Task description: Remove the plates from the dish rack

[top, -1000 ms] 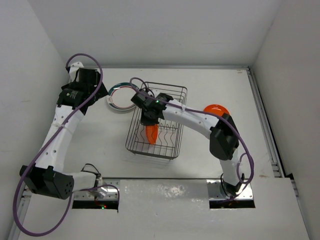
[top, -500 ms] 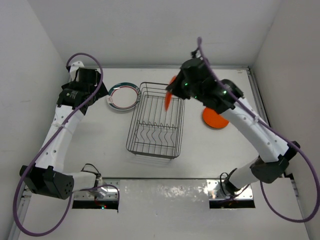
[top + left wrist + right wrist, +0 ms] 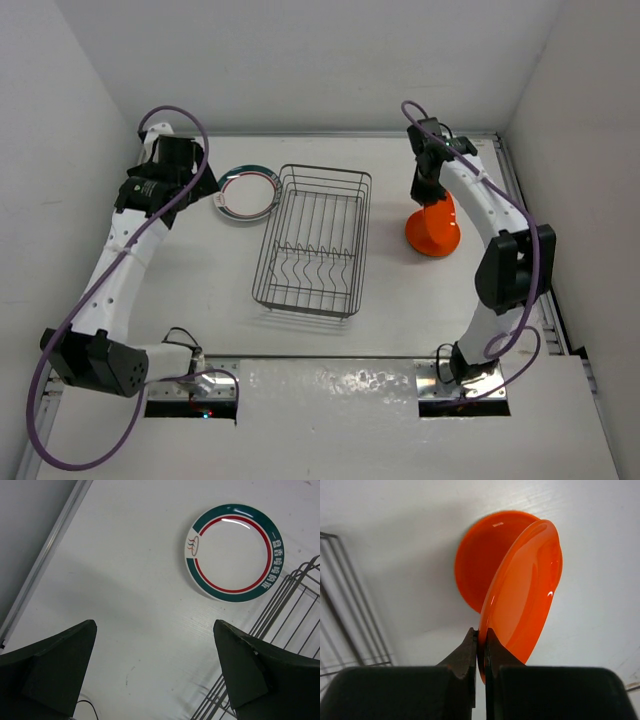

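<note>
The dish rack [image 3: 310, 240] stands mid-table with no plate in its tines. My right gripper [image 3: 481, 635] is shut on the rim of an orange plate [image 3: 525, 600], held tilted on edge right of the rack. Below it a second orange plate [image 3: 480, 555] lies flat on the table. From above, the right gripper [image 3: 428, 195] hangs over both orange plates [image 3: 432, 232]. A white plate with a teal and red rim [image 3: 234, 552] lies flat left of the rack's far corner [image 3: 295, 600]. My left gripper [image 3: 155, 630] hovers open near it, holding nothing.
White walls close in the table at the back and both sides. A metal rail [image 3: 525, 240] runs along the right edge near the orange plates. The rack's wires [image 3: 340, 605] lie just left of the right gripper.
My right arm lifted the orange plate out of the rack and swung it right, over the orange plate on the table. The left arm has not moved.
</note>
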You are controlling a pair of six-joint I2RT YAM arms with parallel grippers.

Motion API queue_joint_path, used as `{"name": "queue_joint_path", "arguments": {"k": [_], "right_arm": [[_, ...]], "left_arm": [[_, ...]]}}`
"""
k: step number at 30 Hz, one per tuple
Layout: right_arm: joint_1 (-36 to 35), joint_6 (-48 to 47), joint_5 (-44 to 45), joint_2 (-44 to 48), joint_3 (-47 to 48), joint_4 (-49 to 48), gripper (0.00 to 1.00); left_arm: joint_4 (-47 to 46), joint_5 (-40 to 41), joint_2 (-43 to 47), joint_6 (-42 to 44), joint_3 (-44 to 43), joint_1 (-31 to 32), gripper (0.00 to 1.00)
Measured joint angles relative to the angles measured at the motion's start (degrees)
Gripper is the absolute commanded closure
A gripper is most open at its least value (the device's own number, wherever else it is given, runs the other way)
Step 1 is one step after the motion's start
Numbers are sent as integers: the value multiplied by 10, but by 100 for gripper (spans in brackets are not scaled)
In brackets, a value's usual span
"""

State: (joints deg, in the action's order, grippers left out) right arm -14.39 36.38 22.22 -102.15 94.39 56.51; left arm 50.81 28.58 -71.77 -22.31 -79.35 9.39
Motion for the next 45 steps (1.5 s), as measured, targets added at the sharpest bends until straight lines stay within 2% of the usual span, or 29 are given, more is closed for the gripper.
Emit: {"name": "queue_joint_path", "arguments": {"k": [4, 6, 7, 9, 11, 12, 13, 16, 18, 21, 24, 27, 31, 33, 37, 40, 45], "right_arm": [[25, -33, -15, -24, -39, -12, 100], [32, -47, -15, -42, -39, -21, 94], [34, -52, -16, -51, -35, -24, 90], [35, -65, -20, -69, -27, -27, 76], [35, -71, -29, -85, -16, -31, 68], [35, -73, -33, -89, -13, -35, 46], [35, -73, -37, -90, -12, -39, 35], [34, -81, -46, -90, 2, -32, 20], [34, -81, -49, -90, 24, -24, 1], [34, -92, -58, -68, 45, -17, 1], [34, -109, -59, -7, 53, 0, 1], [34, -121, -50, 85, 46, 7, 1], [34, -128, -21, 244, -21, 9, 1], [34, -136, -9, 314, -67, 5, 1], [34, -155, 17, 412, -145, 5, 1], [34, -170, 35, 462, -179, 11, 1], [33, -178, 44, 504, -199, 23, 1]], "left_arm": [[0, -14, -7, 9, 0, 0, 0], [0, -22, -12, 12, 3, 0, 0], [0, -26, -15, 14, 5, 0, 0], [1, -33, -20, 16, 11, 0, 0], [3, -38, -25, 19, 15, 0, 0], [6, -38, -28, 21, 15, 0, 0], [7, -38, -30, 23, 15, 0, 0], [12, -38, -34, 25, 12, 0, 0], [22, -38, -41, 26, 2, 0, 0], [33, -32, -59, 28, -30, 0, 0], [39, -22, -83, 28, -81, 0, 0], [38, -13, -97, 28, -119, -1, 0], [17, 4, -88, 26, -134, -5, 0], [-6, 13, -69, 24, -122, -6, 0], [-49, 28, 33, 23, -47, -11, 0], [-61, 43, 111, 14, -9, -12, 0], [-78, 52, 166, -4, 56, -12, 0]]}}
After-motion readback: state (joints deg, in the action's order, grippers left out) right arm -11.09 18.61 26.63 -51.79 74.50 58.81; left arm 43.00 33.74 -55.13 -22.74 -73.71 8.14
